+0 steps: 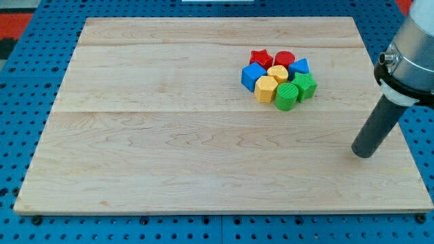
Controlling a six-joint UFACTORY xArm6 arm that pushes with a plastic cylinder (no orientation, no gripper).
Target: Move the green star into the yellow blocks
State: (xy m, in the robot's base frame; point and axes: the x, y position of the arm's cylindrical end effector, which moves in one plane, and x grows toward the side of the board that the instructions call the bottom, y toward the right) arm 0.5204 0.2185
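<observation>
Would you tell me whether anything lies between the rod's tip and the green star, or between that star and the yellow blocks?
Only the round green block does, between the star and the yellow hexagon. My tip sits toward the view's lower right of the cluster, with bare board up to the green star. The star already sits next to the yellow blocks, with the round green block beside it.

The arm ran out of the view's right and top edges, so only its lower part showed. The green star was partly hidden behind the green round block. The yellow block behind the yellow hexagon was too crowded to tell its shape. The surface lost its lower right corner at the view's edge.
</observation>
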